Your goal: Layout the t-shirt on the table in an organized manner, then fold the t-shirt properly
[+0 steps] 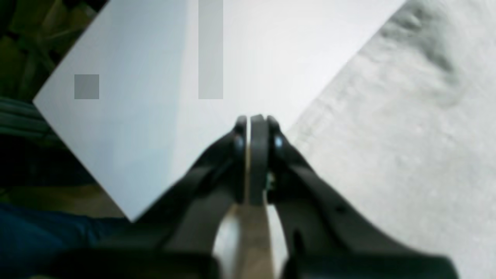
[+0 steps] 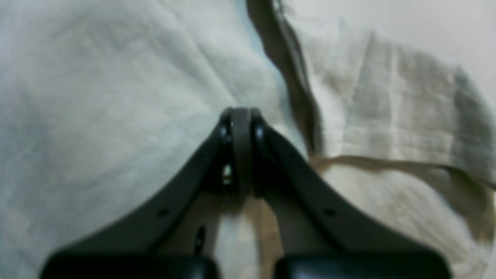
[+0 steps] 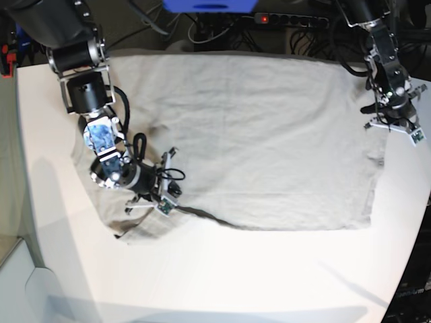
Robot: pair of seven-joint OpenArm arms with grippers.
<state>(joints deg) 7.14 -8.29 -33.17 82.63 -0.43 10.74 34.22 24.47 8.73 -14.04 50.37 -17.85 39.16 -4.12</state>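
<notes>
The white table [image 3: 222,276] fills the base view, its curved near edge sweeping across the bottom. On it the beige-grey t-shirt [image 3: 262,134] lies spread flat, long axis running left to right, one straight edge along the far side of the table and another facing right. At its near left corner a short sleeve [image 3: 138,225] is folded under, showing a darker inner strip. The arm on the left of the base view reaches down from the far left corner, bent towards that sleeve; the right gripper [image 2: 241,116] is over the cloth there, jaws pressed together, pinching it. The arm on the right descends from the far right; the left gripper [image 1: 255,122] hangs by the shirt's right edge, jaws likewise together over bare table.
</notes>
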